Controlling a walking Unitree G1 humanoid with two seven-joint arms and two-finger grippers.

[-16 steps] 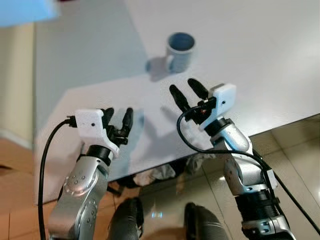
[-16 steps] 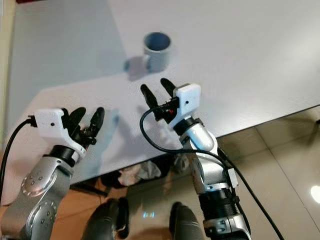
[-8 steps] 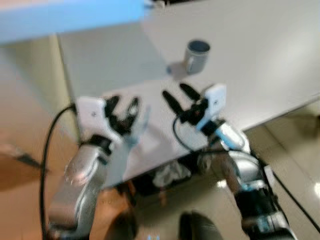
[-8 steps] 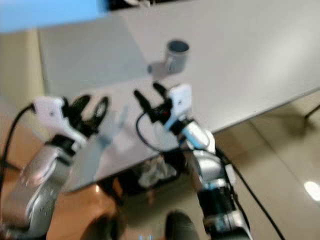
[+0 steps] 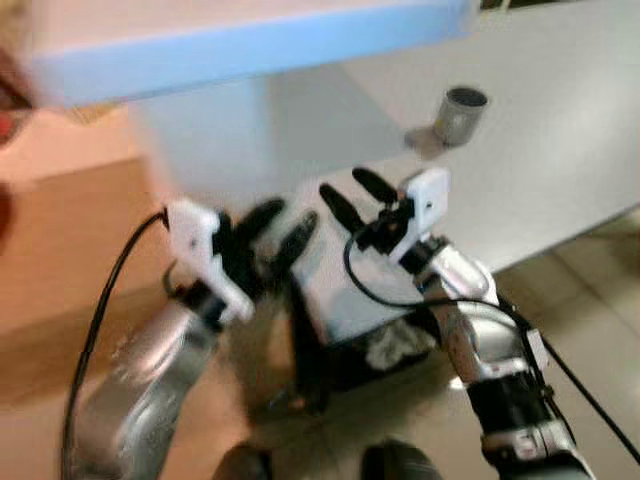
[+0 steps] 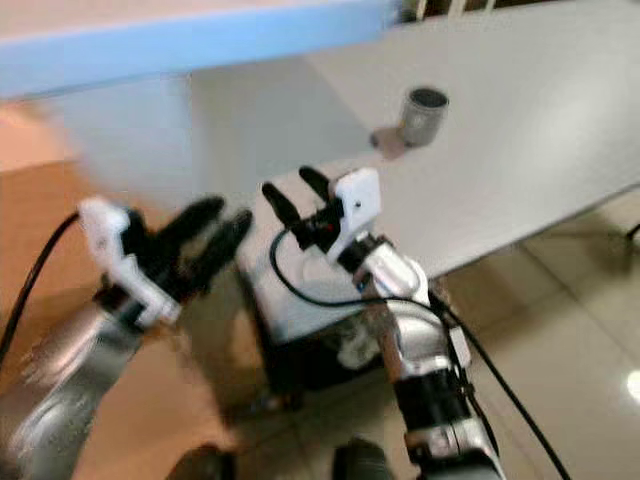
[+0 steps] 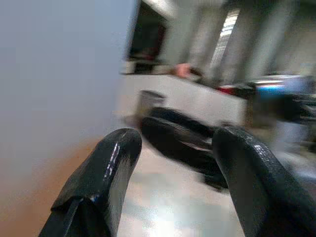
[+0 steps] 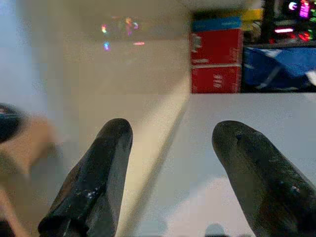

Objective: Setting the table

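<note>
The main risk I judge from here is a blind collision: the head views are smeared by motion, and the near corner of the pale grey rectangular surface (image 6: 520,150) sits close under both arms, so a forward step or reach made on this blur could drive a pincer into the edge or sweep across the top. The small grey cylindrical mug with a side handle (image 5: 461,113) stands upright, well apart from both arms and further in on the surface; a careless sweep could tip it or push it away. Its mouth looks dark and I cannot tell whether anything is inside. The right pincer (image 5: 348,198) hovers above the near corner, fingers spread and holding nothing. The left pincer (image 6: 208,237) hangs off the surface's edge over the floor, likewise spread and empty.
</note>
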